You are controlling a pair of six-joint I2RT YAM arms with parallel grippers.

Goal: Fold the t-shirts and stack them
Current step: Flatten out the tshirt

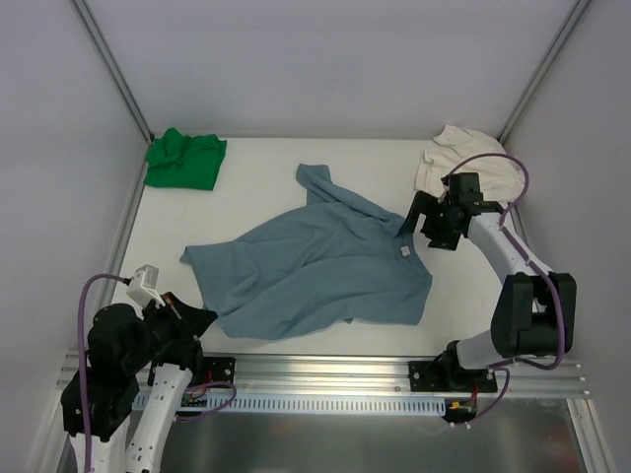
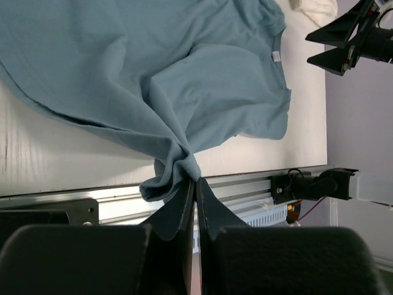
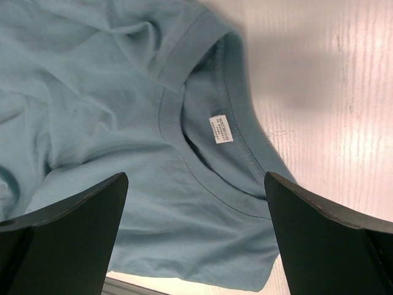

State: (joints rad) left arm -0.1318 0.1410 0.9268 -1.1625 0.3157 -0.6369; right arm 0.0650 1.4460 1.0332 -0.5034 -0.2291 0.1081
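The blue-grey t-shirt (image 1: 315, 266) lies crumpled and spread across the middle of the table. My left gripper (image 1: 202, 317) is at the shirt's near-left corner, and in the left wrist view it (image 2: 196, 179) is shut on a bunched hem corner of the shirt (image 2: 153, 67). My right gripper (image 1: 414, 222) hovers open over the collar. In the right wrist view its (image 3: 195, 178) wide-set fingers frame the neckline of the shirt (image 3: 92, 92), just below the white neck tag (image 3: 221, 129). The green t-shirt (image 1: 184, 159) sits bunched at the far left. The cream-white t-shirt (image 1: 468, 158) lies heaped at the far right.
The white table (image 1: 256, 168) is enclosed by pale walls on three sides. An aluminium rail (image 1: 325, 370) runs along the near edge between the arm bases. The right arm's base (image 2: 319, 184) shows in the left wrist view.
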